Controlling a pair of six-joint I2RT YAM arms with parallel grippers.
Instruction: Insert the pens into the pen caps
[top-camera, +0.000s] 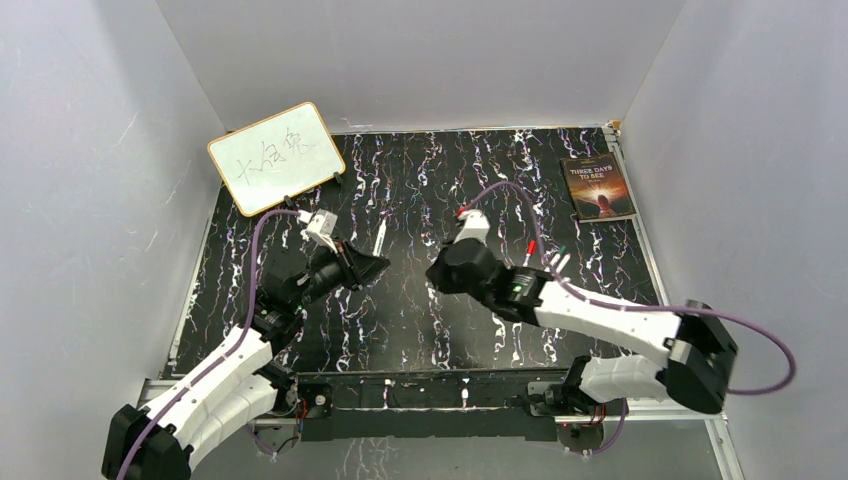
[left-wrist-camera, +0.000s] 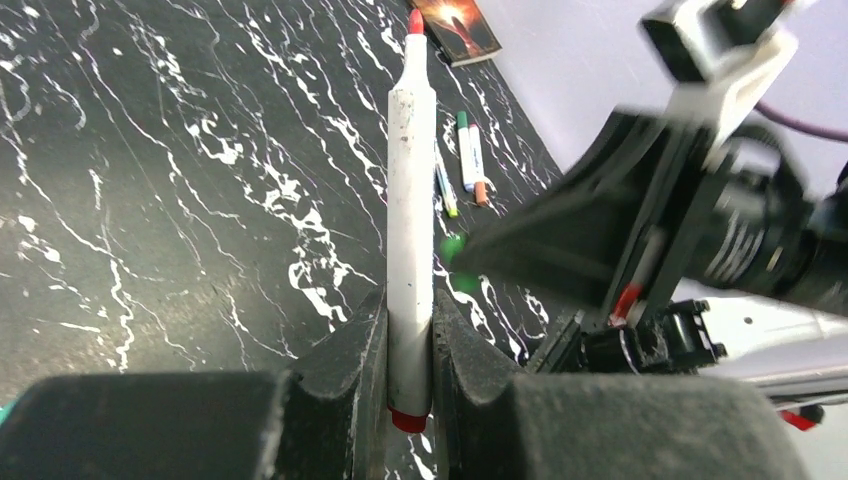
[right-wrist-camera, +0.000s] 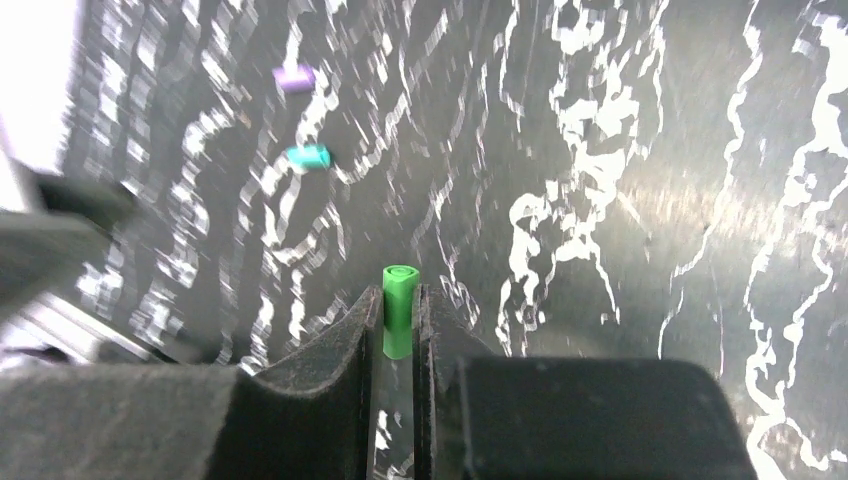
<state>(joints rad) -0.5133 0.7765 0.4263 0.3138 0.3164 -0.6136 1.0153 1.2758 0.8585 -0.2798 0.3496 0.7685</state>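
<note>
Between the fingers of the right gripper (right-wrist-camera: 398, 330), in the right wrist view, a green pen cap (right-wrist-camera: 399, 305) is pinched, its round end turned toward the camera. Bare marbled tabletop (right-wrist-camera: 620, 200) is seen beyond it toward 12 and 3 o'clock. A teal cap (right-wrist-camera: 308, 156) and a purple cap (right-wrist-camera: 294, 77) are seen lying at 11 o'clock, near each other and well apart from the fingers. The picture is blurred, and the dark shape at 9 o'clock cannot be made out.

From the left wrist, the left gripper (left-wrist-camera: 410, 350) is seen pressed onto a white pen (left-wrist-camera: 411, 200) near its red back end, with the red tip pointed to 12 o'clock. The right gripper is set at 3 o'clock, its tips just beside the barrel and not touching it. Loose pens (left-wrist-camera: 470, 160) lie at 1 o'clock, and a book (left-wrist-camera: 455, 25) is seen beyond them by the table's edge.

From above, both grippers are found near the table's middle, faced across a narrow strip of open surface and well apart from every edge. A whiteboard (top-camera: 275, 155) is propped at the 10 o'clock corner, and the book is laid at 2 o'clock beside the right edge. The loose pens lie just beside the right forearm (top-camera: 600, 310).
</note>
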